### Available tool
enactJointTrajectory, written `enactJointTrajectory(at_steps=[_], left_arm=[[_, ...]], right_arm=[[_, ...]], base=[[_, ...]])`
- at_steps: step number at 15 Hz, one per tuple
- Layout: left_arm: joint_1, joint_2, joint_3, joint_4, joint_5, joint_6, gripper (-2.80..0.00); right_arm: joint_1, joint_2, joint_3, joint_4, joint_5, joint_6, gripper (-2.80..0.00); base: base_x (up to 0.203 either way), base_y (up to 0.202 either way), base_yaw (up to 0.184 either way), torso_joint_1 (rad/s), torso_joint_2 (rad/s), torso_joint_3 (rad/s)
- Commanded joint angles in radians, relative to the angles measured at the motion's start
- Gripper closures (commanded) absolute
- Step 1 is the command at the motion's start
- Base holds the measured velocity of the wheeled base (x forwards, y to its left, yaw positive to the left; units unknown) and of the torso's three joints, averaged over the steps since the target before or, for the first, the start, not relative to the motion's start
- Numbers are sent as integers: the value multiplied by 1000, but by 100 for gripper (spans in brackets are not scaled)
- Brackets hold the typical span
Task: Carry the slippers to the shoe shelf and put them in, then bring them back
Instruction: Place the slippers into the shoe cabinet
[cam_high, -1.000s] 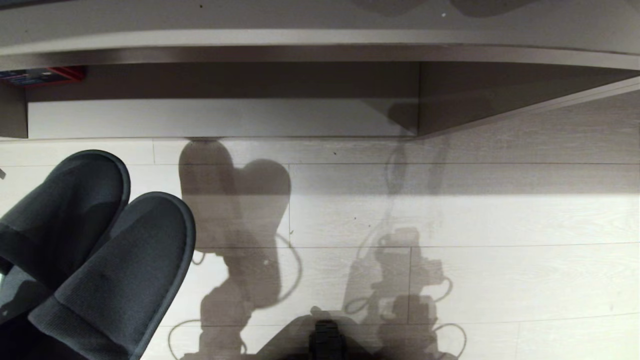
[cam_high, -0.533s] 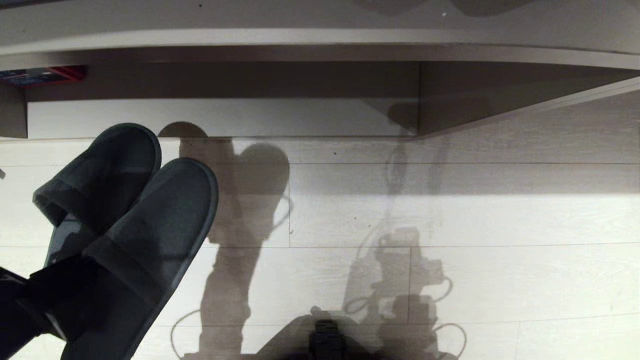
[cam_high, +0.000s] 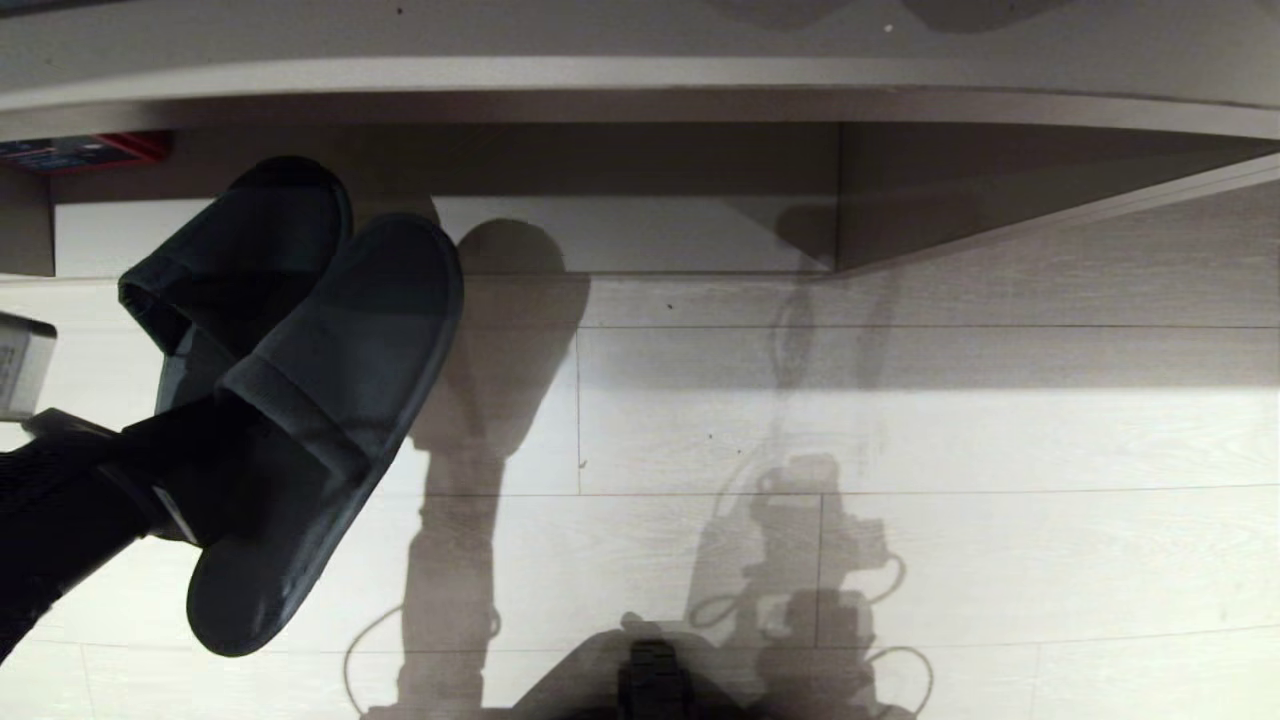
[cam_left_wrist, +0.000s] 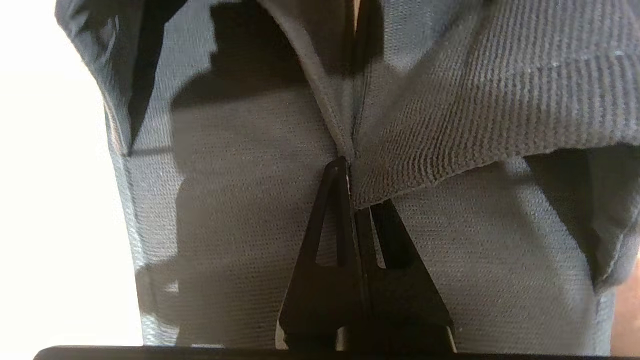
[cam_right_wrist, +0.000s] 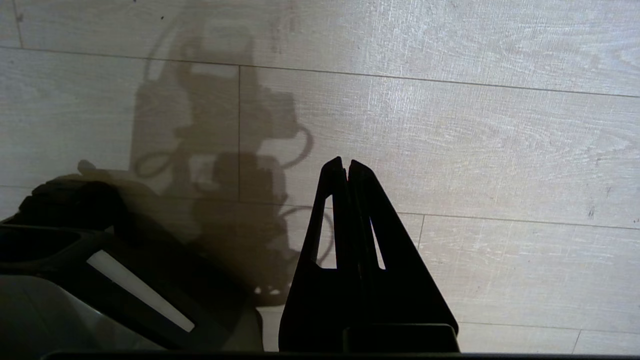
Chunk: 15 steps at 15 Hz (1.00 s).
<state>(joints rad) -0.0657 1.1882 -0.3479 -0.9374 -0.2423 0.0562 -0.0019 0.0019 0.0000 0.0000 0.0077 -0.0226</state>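
Note:
The two dark blue-grey slippers (cam_high: 365, 310) hang together over the pale floor at the left of the head view. Their toes reach the open front of the shoe shelf (cam_high: 640, 75). My left gripper (cam_high: 205, 450) is shut on the slippers where their inner edges meet, behind the toe covers. In the left wrist view the black fingers (cam_left_wrist: 350, 185) pinch the slippers' fabric (cam_left_wrist: 240, 210), and one fingertip is hidden under a cover's edge. My right gripper (cam_right_wrist: 346, 167) hangs shut and empty over the floor planks; it is outside the head view.
A red label (cam_high: 95, 150) sits at the cubby's left end by a divider. The shelf's side panel (cam_high: 1000, 190) slants out at the right. A pale box (cam_high: 20, 365) pokes in at the left edge. The robot's base (cam_right_wrist: 100, 300) shows beside the right gripper.
The left arm has carried the slippers forward and a little right, from the lower left corner to the shelf's front. The heels have come into view. The right arm has kept still.

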Motion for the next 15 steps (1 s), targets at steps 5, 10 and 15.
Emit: enactJointTrajectory(at_steps=[5,10,15], left_arm=[[0,120,-13,-89,-2,4,0],[0,230,-17,-211,-1,-2,0],[0,293,-67,-328,1,-17,0]], right_arm=[[0,0,0,0,0,0,0],[0,0,0,0,0,0,0],[0,0,0,0,0,0,0]], base=[[0,0,0,0,0,0],[0,0,0,0,0,0],[0,0,0,0,0,0]])
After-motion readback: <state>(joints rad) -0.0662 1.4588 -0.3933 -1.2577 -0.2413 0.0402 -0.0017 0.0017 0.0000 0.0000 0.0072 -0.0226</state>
